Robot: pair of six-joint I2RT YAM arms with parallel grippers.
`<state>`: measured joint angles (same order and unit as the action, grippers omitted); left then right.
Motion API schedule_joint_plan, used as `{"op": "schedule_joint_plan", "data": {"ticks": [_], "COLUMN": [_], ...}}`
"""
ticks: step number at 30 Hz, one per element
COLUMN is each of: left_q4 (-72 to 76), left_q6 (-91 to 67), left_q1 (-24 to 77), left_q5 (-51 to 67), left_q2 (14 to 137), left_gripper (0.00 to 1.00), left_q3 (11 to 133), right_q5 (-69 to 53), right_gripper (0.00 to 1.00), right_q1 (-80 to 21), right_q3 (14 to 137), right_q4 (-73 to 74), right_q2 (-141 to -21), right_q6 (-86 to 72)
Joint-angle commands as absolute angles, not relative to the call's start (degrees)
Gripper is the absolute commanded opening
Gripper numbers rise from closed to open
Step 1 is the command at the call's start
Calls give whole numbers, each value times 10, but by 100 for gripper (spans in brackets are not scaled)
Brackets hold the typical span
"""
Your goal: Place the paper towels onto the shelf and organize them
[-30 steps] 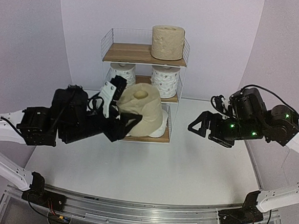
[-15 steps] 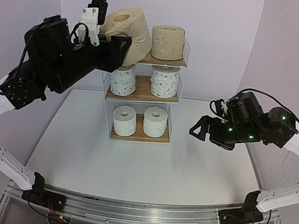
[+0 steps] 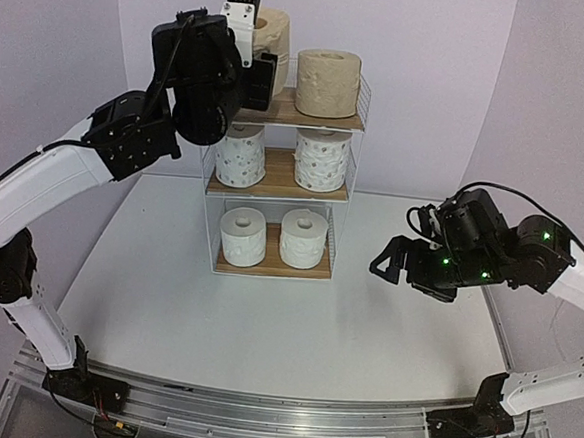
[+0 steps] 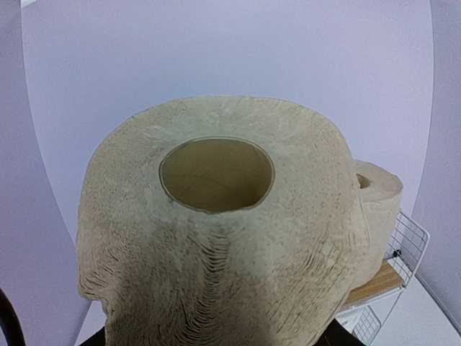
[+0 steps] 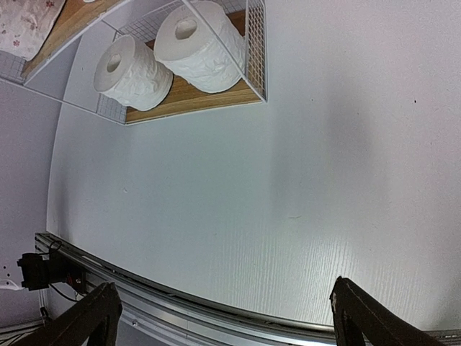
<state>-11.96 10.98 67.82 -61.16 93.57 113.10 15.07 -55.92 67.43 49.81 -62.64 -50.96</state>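
Lifted since a second back: the left hand has carried its load from in front of the shelf's middle tier up to the top tier.

- Left hand clamped on a large beige roll, gripped across the sides, hollow core facing up. Held upright, presumably so it lands standing like the rest.
- Whether its base touches the board yet, I cannot tell; the hand hides it.
- Just beside it, the second beige roll stands at the right end of the top tier, leaving the left spot as its pair.
- Shelf below: two dotted-print rolls on the middle board, two plain white rolls on the bottom. Sorted by kind, one pair per tier.
- Right hand hangs over the table, fingers apart, holding nothing, well clear of the shelf; likely keeping out of the way.

Judgement: last roll, needs lowering and release.
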Motion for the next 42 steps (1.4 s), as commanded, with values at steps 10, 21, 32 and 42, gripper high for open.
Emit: {"op": "schedule_joint_plan", "data": {"ticks": [10,21,32,42], "left_q4": [-269,-269,-300,-313], "left_q6": [-29,-20,-27,-38], "left_q1": [587,561,546,541], "left_q5": [-499,-509,-531,-531], "left_q2": [997,1028,1050,1054], "left_gripper": [16,19,26,34], "left_q3": [1269,1295,1325,1320], "right_q5": [170,177,185,206], "right_gripper": [98,98,98,98], "right_q1": [-561,-561,-561,-561], "right_q3": [668,659,652,649], "right_q4": [504,508,513,515], "right_q2": [-622,-621,-615,-604], "right_q6": [-512,-511,-510,-514]}}
